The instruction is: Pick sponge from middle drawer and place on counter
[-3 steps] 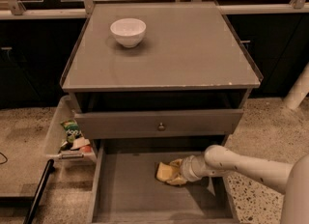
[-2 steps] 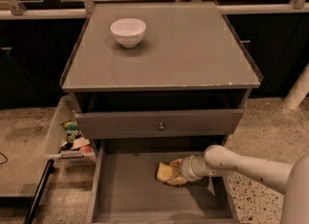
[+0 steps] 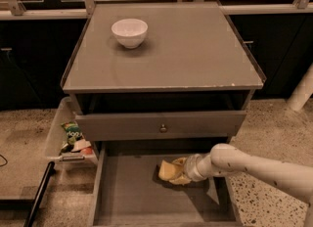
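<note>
The sponge [image 3: 165, 170], a small pale-yellow block, sits tilted over the floor of the open middle drawer [image 3: 129, 196], near its back and right of centre. My gripper [image 3: 176, 171] reaches into the drawer from the right on a cream arm. Its fingers are closed around the sponge's right side, one above and one below. The counter [image 3: 190, 50] is the flat grey cabinet top above the drawer.
A white bowl [image 3: 129, 32] stands on the counter's back left. A closed drawer front with a round knob [image 3: 163, 128] overhangs the open drawer. A clear bin of snack packets [image 3: 68, 140] sits to the left. A black bar [image 3: 38, 196] lies lower left.
</note>
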Robot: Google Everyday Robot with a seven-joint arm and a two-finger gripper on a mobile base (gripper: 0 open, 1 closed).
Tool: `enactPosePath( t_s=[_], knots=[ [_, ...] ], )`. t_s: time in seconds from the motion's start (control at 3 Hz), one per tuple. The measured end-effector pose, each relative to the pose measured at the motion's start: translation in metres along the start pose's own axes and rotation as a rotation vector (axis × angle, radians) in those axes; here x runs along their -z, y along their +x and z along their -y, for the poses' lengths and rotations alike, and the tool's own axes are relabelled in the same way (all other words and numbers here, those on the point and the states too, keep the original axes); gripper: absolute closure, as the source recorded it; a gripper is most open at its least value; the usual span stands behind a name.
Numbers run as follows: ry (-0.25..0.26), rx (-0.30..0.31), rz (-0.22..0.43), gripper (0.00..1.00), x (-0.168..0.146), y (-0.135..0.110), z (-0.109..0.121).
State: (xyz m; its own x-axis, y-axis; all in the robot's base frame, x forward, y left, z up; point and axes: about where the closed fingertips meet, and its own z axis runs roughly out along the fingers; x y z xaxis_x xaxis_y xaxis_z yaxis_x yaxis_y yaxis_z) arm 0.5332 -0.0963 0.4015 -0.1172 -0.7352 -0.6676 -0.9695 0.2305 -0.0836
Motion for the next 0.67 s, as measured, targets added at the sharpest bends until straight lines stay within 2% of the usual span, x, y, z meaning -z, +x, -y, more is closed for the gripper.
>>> enactPosePath(
  t_s=[0.33, 0.67],
  knots=[
    [0.061, -0.029, -0.02, 1.0, 0.041, -0.02, 0.0],
    [0.137, -0.026, -0.065, 1.0, 0.093, -0.051, -0.004]
  ],
)
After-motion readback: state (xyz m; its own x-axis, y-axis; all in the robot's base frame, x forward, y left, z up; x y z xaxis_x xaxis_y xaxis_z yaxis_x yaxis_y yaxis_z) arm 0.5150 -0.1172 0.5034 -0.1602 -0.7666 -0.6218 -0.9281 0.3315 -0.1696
